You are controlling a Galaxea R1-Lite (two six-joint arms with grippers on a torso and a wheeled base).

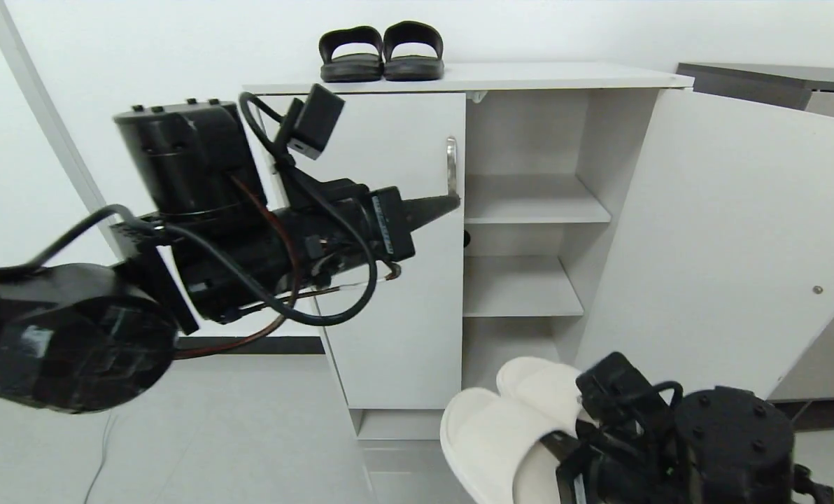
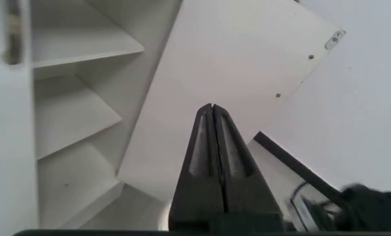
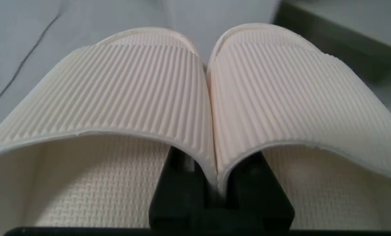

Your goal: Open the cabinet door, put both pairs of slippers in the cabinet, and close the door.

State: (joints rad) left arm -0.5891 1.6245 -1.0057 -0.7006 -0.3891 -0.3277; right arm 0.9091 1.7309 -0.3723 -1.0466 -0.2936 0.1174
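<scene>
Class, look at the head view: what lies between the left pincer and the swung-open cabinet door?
The cabinet's open compartment and its two shelves, shown in the head view.

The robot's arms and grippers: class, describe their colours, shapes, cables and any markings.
Both arms are black. The left arm has a thick cylindrical housing dotted with screws, looping black cables, a thin reddish wire and a boxy wrist camera. Its jaws are slim tapering wedges. The right arm has a rounded housing with screw heads.
</scene>
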